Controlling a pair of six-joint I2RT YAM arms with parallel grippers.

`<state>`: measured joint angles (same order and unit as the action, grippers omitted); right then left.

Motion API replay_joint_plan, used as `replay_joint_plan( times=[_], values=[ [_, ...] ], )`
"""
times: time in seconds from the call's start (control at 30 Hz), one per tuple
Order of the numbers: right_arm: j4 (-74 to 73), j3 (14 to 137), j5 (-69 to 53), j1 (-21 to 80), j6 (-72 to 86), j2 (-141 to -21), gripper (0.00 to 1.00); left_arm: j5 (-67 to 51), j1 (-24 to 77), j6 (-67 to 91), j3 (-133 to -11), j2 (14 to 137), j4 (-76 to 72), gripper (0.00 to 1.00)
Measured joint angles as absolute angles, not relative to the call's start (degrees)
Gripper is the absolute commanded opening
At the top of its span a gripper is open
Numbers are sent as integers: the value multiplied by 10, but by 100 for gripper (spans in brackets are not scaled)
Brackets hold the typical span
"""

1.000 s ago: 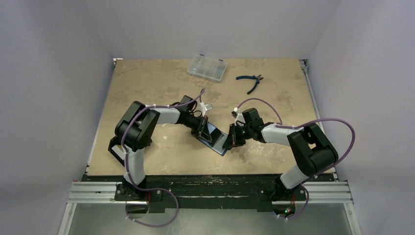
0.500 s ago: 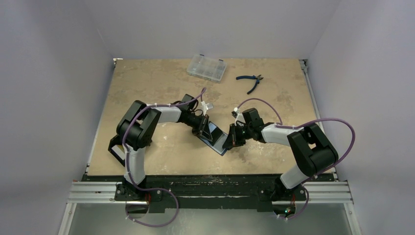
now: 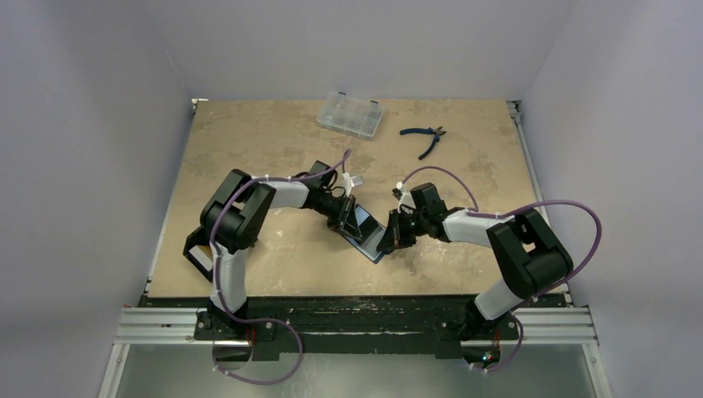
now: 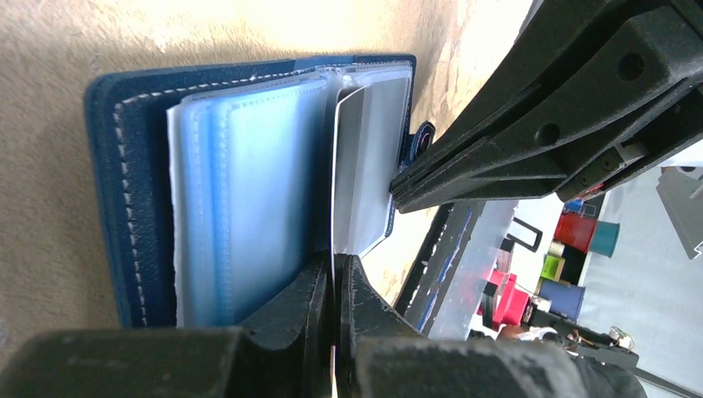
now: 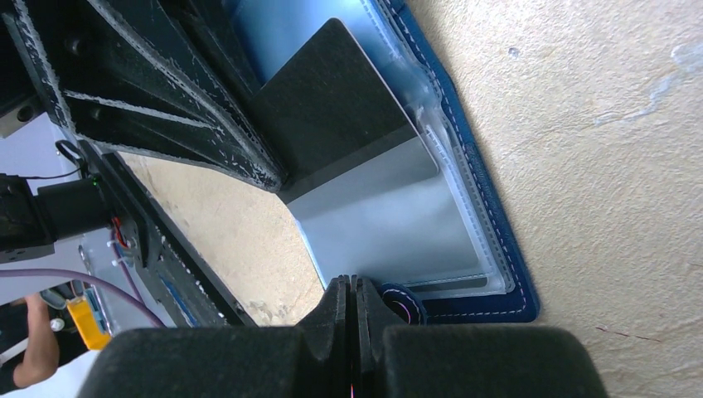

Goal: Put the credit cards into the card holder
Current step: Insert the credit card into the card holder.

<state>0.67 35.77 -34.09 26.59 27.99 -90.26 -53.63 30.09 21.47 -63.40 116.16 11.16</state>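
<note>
Left wrist view shows the left gripper point(image 4: 334, 272) clamped tight on the near edge of a thin, flat credit card point(image 4: 349, 166). The card's visible face is dark, and it stands on edge among the clear plastic sleeves point(image 4: 249, 191) of the dark navy-blue folding card holder point(image 4: 104, 191). The card holder lies spread open on the beige mottled table point(image 3: 249, 141), between the two arms. From the right wrist, the card's far part looks grey behind a frosted sleeve. The right gripper point(image 5: 352, 286), jaws pressed together, has its tips at the holder's edge just beside the snap tab point(image 5: 399, 303). Whether it pinches anything I cannot tell.
</note>
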Motion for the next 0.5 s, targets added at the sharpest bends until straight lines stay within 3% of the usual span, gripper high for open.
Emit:
replay_joint_plan(
  times=[0.13, 0.33, 0.5],
  values=[
    [7, 358, -341, 266, 280, -903, 0, -526, 305, 217, -629, 1157, 108, 26],
    [7, 358, -341, 266, 280, -903, 0, -446, 331, 219, -624, 1110, 123, 39],
    [7, 358, -341, 266, 280, -902, 0, -387, 359, 219, -627, 1089, 135, 64]
  ],
)
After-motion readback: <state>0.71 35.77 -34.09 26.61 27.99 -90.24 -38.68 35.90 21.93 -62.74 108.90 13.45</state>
